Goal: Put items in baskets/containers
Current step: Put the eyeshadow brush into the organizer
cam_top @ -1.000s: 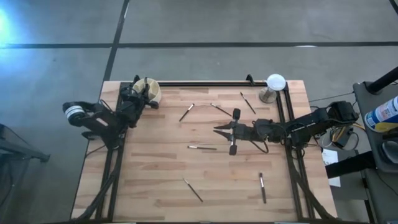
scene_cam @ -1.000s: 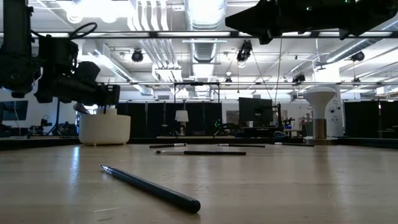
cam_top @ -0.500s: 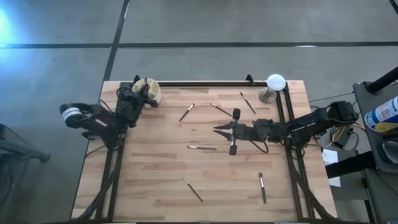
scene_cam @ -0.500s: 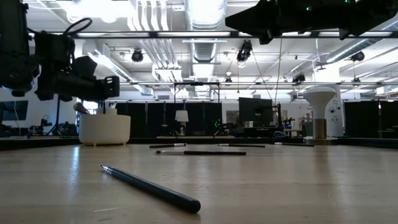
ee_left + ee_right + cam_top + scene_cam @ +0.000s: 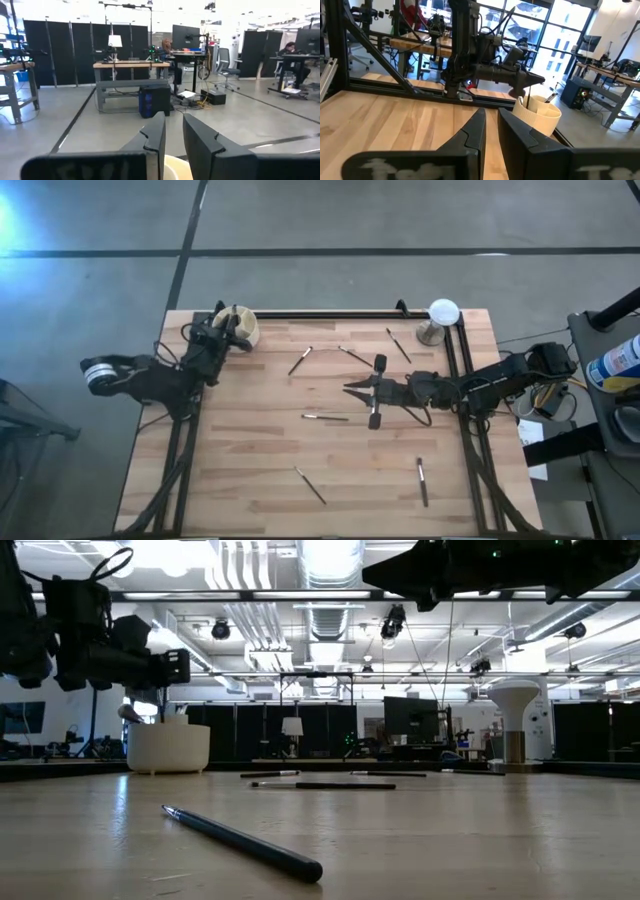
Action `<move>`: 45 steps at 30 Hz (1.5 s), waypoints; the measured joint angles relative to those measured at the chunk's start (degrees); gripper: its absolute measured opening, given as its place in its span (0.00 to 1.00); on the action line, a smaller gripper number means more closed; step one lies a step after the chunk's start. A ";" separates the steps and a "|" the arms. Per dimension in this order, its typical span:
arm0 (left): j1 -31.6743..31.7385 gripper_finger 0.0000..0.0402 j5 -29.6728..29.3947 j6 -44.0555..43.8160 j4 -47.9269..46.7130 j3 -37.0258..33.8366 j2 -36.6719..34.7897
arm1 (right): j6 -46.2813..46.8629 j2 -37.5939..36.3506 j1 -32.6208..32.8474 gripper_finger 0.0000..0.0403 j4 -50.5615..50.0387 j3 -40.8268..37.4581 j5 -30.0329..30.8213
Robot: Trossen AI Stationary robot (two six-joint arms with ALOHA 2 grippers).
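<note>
The cream cup stands at the table's far left, with brush handles sticking up out of it. My left gripper hovers just above the cup's rim, pointing about level. Its fingers stand slightly apart with nothing between them. Several thin brushes lie flat on the table, among them one near the middle and one at the front. My right gripper hangs mid-table above bare table, a narrow gap between its fingers, holding nothing.
A white dome on a metal stand is at the far right corner. A black rail runs along the far edge, and frame bars run down both sides. More brushes lie at the far middle and the near right.
My left gripper has risen a little above the cup, and that arm's rear has swung farther out beyond the table's left edge. The right arm and the brushes on the table have kept still.
</note>
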 joint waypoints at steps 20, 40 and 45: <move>-7.11 0.27 11.62 0.61 -14.66 0.17 -21.79 | 0.27 -0.02 0.00 0.11 -1.48 0.00 0.06; -29.04 0.00 21.12 5.02 -30.40 9.25 -11.99 | 3.80 -0.11 -1.44 0.11 -19.27 2.47 11.92; -29.02 0.00 23.95 1.95 -22.54 9.16 -1.43 | 12.59 0.54 -9.20 0.11 -32.06 4.61 4.22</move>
